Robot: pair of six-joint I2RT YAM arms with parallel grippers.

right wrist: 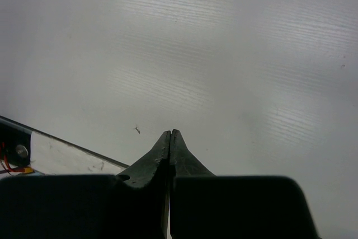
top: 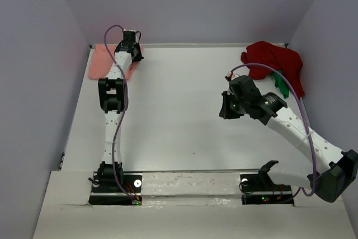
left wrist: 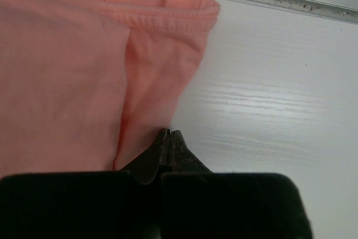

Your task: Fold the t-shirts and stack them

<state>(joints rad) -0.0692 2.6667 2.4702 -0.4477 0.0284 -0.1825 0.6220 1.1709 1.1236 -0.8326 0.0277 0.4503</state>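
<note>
Both the left pincer (left wrist: 169,132) and right pincer (right wrist: 170,132) are pinched together above a lilac-walled white table (top: 179,110).

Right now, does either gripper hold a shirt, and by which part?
Right gripper: shut, empty. Left gripper: shut at the edge of the salmon-pink cloth t-shirt; whether it pinches cloth cannot be told.

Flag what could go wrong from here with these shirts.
The left gripper is shut at the edge of the salmon-pink shirt; whether it pinches cloth is unclear, so a pull might slip off. The dark red shirt lies bunched over the green shirt in the far right corner, so the right gripper, shut over the table, might drag both together.
</note>
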